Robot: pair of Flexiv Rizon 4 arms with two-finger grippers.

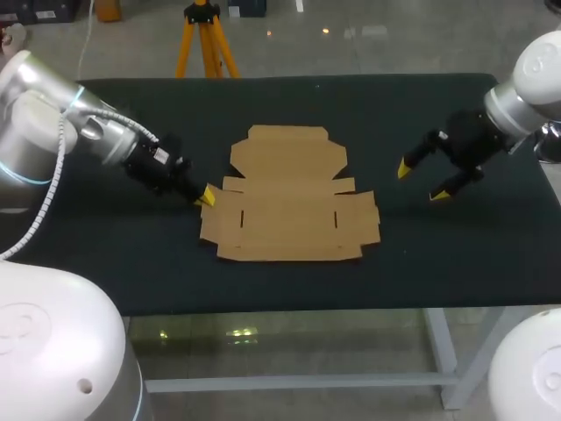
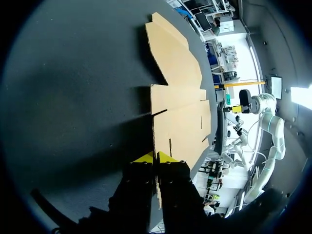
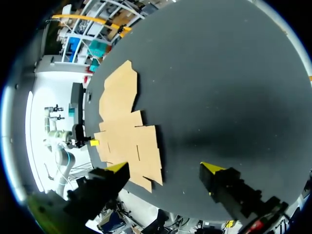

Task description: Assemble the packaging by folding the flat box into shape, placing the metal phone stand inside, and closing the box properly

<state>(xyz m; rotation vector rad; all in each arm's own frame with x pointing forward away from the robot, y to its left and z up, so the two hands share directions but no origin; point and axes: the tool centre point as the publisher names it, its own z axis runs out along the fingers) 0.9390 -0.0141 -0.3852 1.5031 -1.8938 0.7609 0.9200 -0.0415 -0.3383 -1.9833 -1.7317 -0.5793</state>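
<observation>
Zero folds done: flat box (image 1: 294,206) lies unfolded in middle of counter (image 1: 456,254), all flaps down. Left tool (image 1: 206,197) at box's left flap, fingers pinched together on flap edge, looks like grip for first fold. Right tool (image 1: 421,181) spread wide, empty, hovering toward counter's right edge, well apart from box. Metal phone stand not in view. Remaining, by my read: all folding, stand insertion, closing.

The head camera looks down from behind on the dark table (image 1: 456,254). Low wrist cameras face each other. The flat brown cardboard box blank (image 1: 289,197), shared by all, is at the left gripper (image 2: 155,158) and ahead of the right gripper (image 3: 165,168).
</observation>
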